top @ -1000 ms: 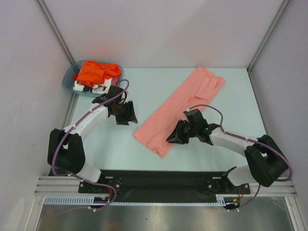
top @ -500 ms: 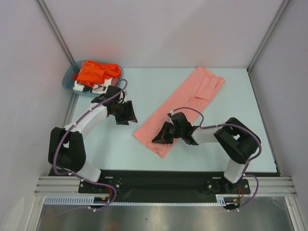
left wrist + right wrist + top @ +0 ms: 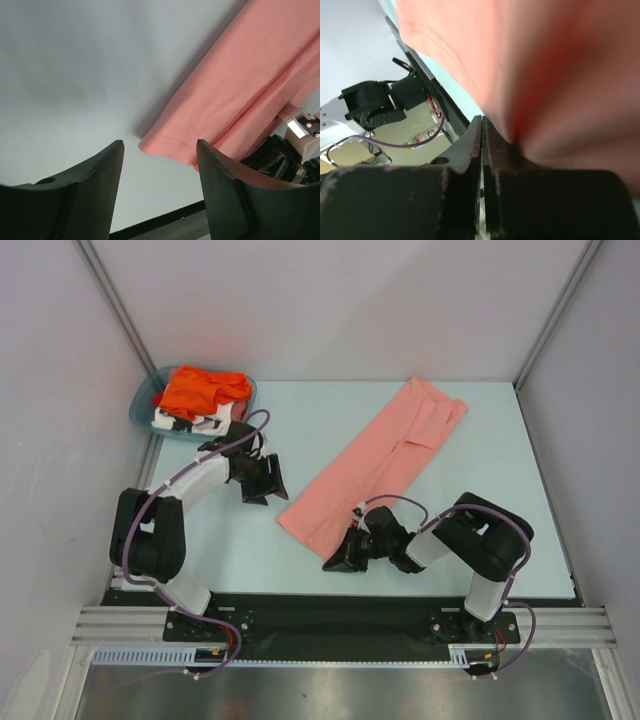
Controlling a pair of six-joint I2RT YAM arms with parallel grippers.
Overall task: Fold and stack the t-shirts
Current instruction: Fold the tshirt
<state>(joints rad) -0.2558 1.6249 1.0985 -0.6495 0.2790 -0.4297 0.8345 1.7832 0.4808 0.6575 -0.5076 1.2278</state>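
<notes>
Pinching salmon-pink t-shirt hem
Check closed right hand really has cloth (unclear); set part-open left hand on left hem corner.

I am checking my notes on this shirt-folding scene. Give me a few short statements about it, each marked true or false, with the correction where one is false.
1. The salmon-pink t-shirt lies on the table, outside the teal basket. True.
2. The orange t-shirt is spread flat on the table. False: it lies bunched in the teal basket.
3. The left gripper is open and holds nothing. True.
4. The right gripper is wide open. False: it is shut, at the near end of the salmon-pink t-shirt.
</notes>
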